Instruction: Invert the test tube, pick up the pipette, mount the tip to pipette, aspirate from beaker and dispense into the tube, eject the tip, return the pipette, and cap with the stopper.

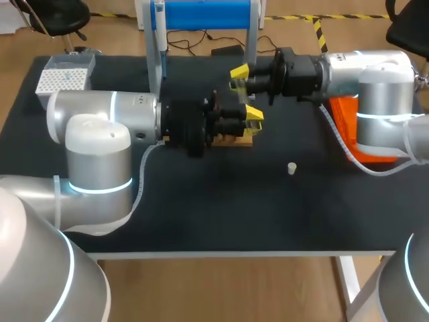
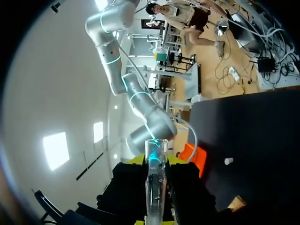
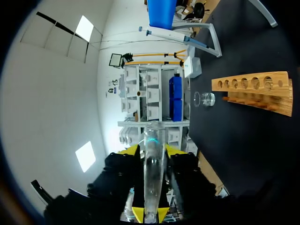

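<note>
Over table's rear half, test tube pinched by left hand, seemingly right hand

Clear test tube gripped in tool

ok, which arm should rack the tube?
Left, probably. The left pincer and right pincer both grip the tube, but the left hangs right over the rack; the right sits farther back.

My left pincer and right pincer meet over the middle of the counter, the right one farther back. Both grip the test tube. The rack lies under the left pincer, with the beaker beside its end. The stopper lies nearer, to the right. The tip box sits far left.
</note>
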`<state>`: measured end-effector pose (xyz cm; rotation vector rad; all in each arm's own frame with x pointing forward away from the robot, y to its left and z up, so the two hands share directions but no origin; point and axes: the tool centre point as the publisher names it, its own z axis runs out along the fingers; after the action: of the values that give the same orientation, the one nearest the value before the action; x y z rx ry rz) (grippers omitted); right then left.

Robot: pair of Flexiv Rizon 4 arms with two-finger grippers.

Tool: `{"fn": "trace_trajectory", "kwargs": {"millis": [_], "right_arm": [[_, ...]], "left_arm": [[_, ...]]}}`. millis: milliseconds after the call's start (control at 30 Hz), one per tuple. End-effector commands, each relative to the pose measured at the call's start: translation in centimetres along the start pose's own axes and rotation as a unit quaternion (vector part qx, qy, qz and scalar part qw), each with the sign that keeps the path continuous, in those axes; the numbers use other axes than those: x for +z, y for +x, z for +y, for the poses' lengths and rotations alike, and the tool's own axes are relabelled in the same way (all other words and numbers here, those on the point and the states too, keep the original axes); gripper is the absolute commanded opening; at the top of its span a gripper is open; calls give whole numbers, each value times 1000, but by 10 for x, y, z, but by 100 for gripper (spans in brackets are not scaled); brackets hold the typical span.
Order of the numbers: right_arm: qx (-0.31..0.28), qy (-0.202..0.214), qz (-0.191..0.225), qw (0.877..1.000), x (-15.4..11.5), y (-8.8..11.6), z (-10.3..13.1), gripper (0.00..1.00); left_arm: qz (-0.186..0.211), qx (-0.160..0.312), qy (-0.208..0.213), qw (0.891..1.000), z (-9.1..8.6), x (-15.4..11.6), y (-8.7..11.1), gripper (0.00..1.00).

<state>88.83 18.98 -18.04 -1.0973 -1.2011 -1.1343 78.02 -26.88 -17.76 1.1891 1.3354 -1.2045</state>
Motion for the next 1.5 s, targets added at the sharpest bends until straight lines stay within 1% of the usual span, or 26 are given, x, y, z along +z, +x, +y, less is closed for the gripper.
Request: {"fn": "trace_trajectory", "kwargs": {"millis": [33, 633, 667, 733, 800, 833, 867, 933, 1000, 1033, 1067, 1100, 1133, 1167, 1500], "right_arm": [[0, 1, -1, 1000, -1, 1, -1, 100], [0, 1, -1, 1000, -1, 1, -1, 100], [-42, 2, -18, 999, -3, 3, -2, 100], [-118, 14, -46, 992, -10, 8, -7, 100], [-168, 27, -61, 983, -17, 10, -10, 100], [-201, 39, -66, 977, -23, 11, -12, 100], [-253, 50, -85, 962, -30, 10, -14, 100], [-320, 70, -110, 938, -42, 6, -13, 100], [-396, 94, -138, 903, -54, 1, -10, 100], [-416, 101, -141, 893, -57, 0, -8, 100], [-465, 106, -158, 865, -64, -3, -6, 100], [-502, 109, -177, 840, -68, -6, 0, 100], [-534, 97, -194, 817, -72, -10, 5, 100], [-541, 75, -205, 812, -76, -12, 10, 100], [-541, 75, -205, 812, -76, -12, 10, 100]], "left_arm": [[-1, 1, 0, 1000, 1, 0, 1, 0], [-1, 1, 0, 1000, 1, 0, 1, 0], [-1, 1, 0, 1000, 1, 0, 1, 0], [-1, 1, 0, 1000, 1, 0, 1, 0], [-1, 1, 0, 1000, 1, 0, 1, 0], [-1, 1, 0, 1000, 1, 0, 1, 0], [-1, 1, 0, 1000, 1, 0, 1, 0], [-1, 1, 0, 1000, 1, 0, 1, 0], [-1, 1, 0, 1000, 1, 0, 1, 0], [-1, 1, 0, 1000, 1, 0, 1, 0], [-1, 1, 0, 1000, 1, 0, 1, 0], [-1, 1, 0, 1000, 1, 0, 1, 0], [-1, 1, 0, 1000, 1, 0, 1, 0], [-1, 1, 0, 1000, 1, 0, 1, 0], [-1, 1, 0, 1000, 1, 0, 1, 0]]}}
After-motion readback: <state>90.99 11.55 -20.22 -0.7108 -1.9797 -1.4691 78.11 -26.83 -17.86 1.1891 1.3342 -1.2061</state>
